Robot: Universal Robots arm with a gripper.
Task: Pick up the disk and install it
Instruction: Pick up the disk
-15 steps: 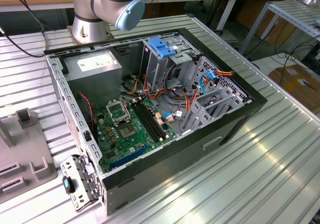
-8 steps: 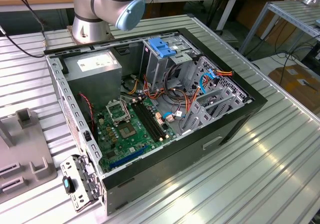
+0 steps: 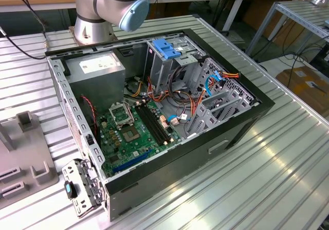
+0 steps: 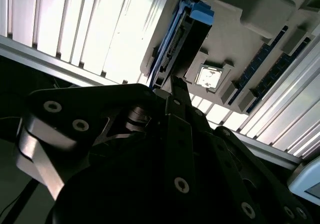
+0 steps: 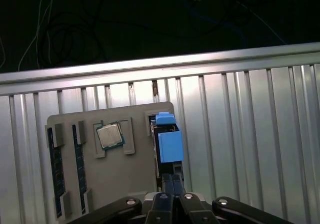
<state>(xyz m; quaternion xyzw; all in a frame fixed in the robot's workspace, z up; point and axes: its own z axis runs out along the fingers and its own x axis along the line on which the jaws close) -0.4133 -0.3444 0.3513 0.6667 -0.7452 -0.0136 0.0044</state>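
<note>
The disk point(image 5: 170, 146) stands on edge in a slot of a grey parts tray point(image 5: 120, 176), with its blue side rail facing the camera. In the second wrist view the disk point(image 4: 192, 28) shows as a dark slab with a blue end piece. My gripper point(image 5: 173, 178) has its two dark fingers pressed together, and their tips lie at the disk's near end. In the second wrist view the gripper point(image 4: 176, 86) reaches up to the disk's edge. Whether it touches the disk I cannot tell. The open computer case point(image 3: 154, 111) holds a grey drive cage point(image 3: 164, 65) topped by a blue latch.
The tray also carries a processor chip point(image 5: 110, 135) and memory sticks point(image 5: 56, 169). In the exterior view the tray point(image 3: 25, 173) sits at the left of the case on a ribbed metal table point(image 3: 267, 168). The arm's base point(image 3: 110, 3) stands behind the case. A power supply box point(image 3: 97, 68) fills one case corner.
</note>
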